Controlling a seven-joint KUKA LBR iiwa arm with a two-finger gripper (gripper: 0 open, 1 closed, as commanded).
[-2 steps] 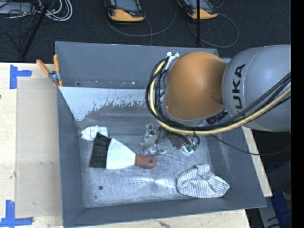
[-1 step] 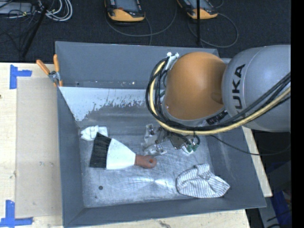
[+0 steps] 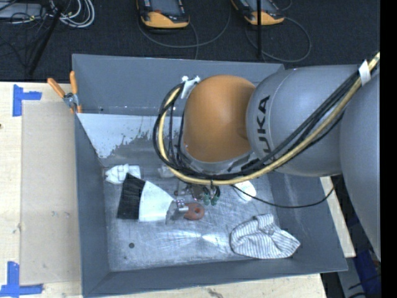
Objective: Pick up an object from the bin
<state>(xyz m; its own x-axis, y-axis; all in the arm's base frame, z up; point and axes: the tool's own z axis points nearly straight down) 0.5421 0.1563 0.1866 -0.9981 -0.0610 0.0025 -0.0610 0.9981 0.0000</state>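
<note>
My gripper [image 3: 181,206] hangs low in the middle of the bin, just under the arm's orange cover. It is right above the handle of a brush [image 3: 141,200] with black bristles, which lies flat to its left. The reddish-brown end of the brush's handle lies against the gripper's right side; whether it is held I cannot tell. A small green piece [image 3: 213,196] sits just right of the gripper.
A crumpled white scrap [image 3: 121,173] lies at the bin's left, above the brush. A striped grey-white cloth [image 3: 262,238] is bunched at the front right. Another white item [image 3: 247,189] peeks out from under the arm. Cables loop around the orange cover.
</note>
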